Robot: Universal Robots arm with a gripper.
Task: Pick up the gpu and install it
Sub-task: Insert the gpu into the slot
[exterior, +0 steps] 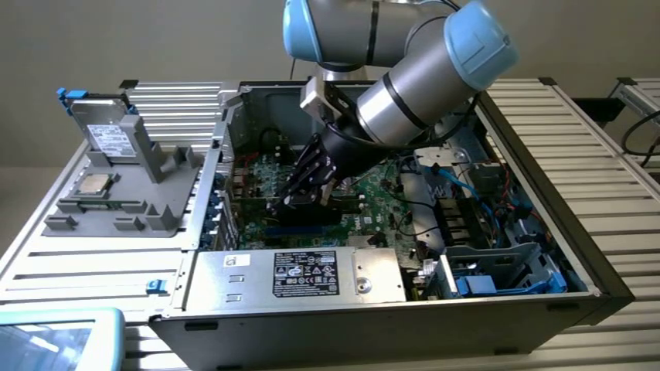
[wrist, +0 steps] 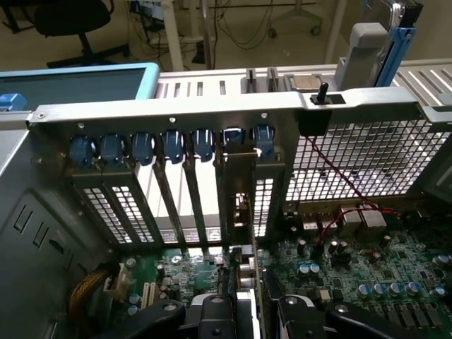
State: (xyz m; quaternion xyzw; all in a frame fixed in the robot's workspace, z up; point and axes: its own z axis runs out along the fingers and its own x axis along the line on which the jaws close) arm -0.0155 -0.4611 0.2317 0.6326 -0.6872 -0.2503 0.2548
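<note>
The claw (wrist: 244, 319) is clamped, jaws drawn in, on the top edge of the gpu (exterior: 307, 210), holding it upright against the rear slot panel (wrist: 176, 116), bracket end at the panel's open bay; pickup looks done, installing is in hand; seating likely calls for a straight press, card square to the panel.

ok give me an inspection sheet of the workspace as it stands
surface: slatted metal table, open black computer case lying on it
job's things: flat green-and-black gpu card standing on edge over the green motherboard, silver bracket at the rear slots
clutter: grey parts stand with silver blue-tabbed drive
grippers: black gripper shut on the gpu card
cables: thin red wire, blue cables
surroundings: teal-framed screen, black office chair
</note>
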